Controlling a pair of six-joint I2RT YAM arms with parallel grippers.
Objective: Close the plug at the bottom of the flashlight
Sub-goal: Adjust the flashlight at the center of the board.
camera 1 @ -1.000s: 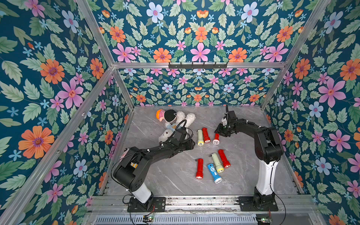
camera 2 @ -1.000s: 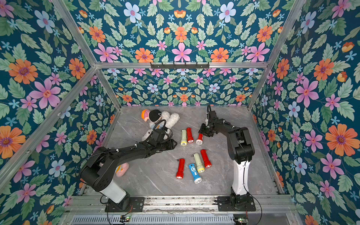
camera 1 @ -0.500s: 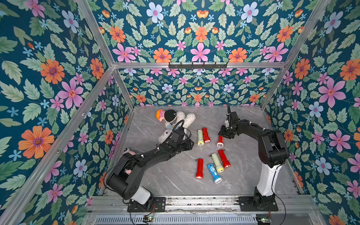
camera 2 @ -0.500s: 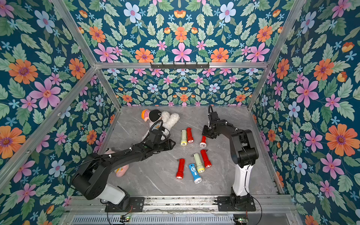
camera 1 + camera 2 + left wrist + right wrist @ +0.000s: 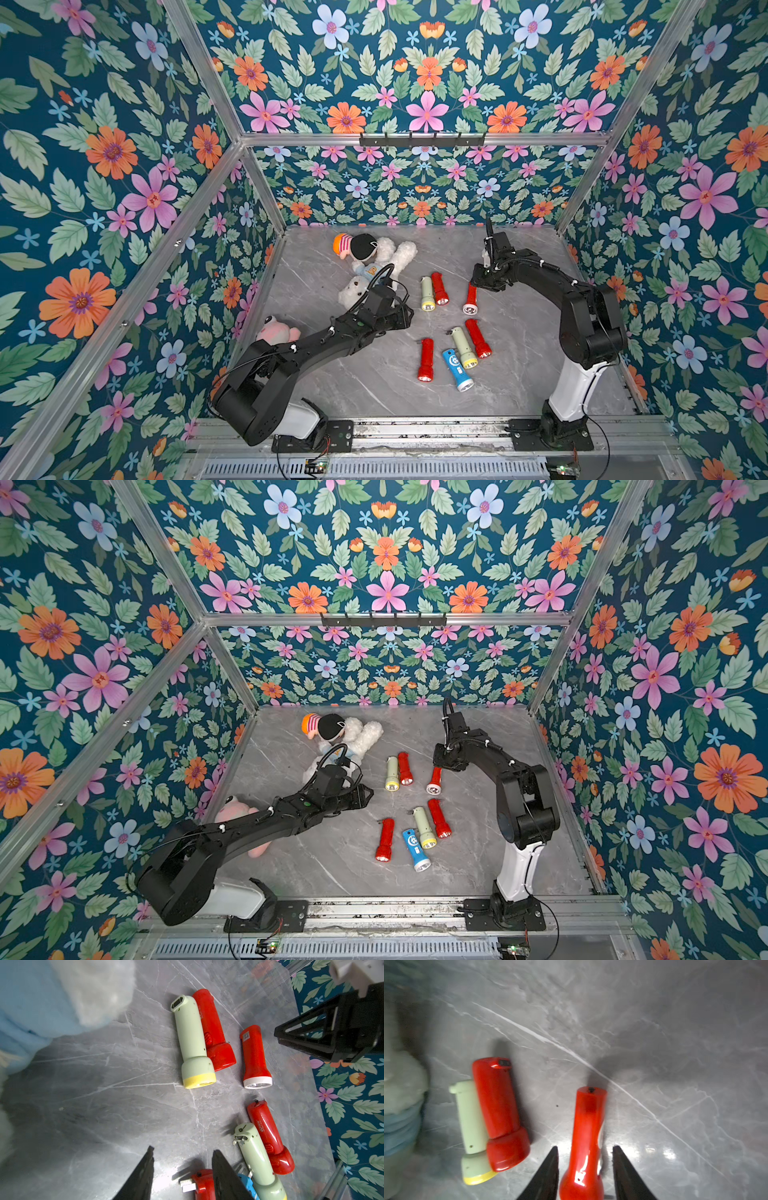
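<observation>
A red flashlight [image 5: 471,297] [image 5: 588,1126] with a white rim lies on the grey table. My right gripper [image 5: 585,1147] [image 5: 478,286] is open and straddles its head end, with a gap on each side. Its tail end [image 5: 246,1034] looks flush. My left gripper [image 5: 182,1149] [image 5: 409,318] is open over bare table, holding nothing. Just beside its finger lies another red flashlight [image 5: 202,1184] [image 5: 426,359] with white prongs sticking out of its tail.
A green flashlight [image 5: 427,293] and a red one [image 5: 439,287] lie side by side at mid-table. Green [image 5: 463,347], red [image 5: 478,338] and blue [image 5: 455,368] flashlights cluster nearer the front. Plush toys [image 5: 374,262] lie at the back left, a pink one [image 5: 278,332] under the left arm.
The white-rimmed red flashlight has shifted slightly to the right along with my right gripper, whose jaws have widened a little. My left arm's elbow has swung toward the front left.
</observation>
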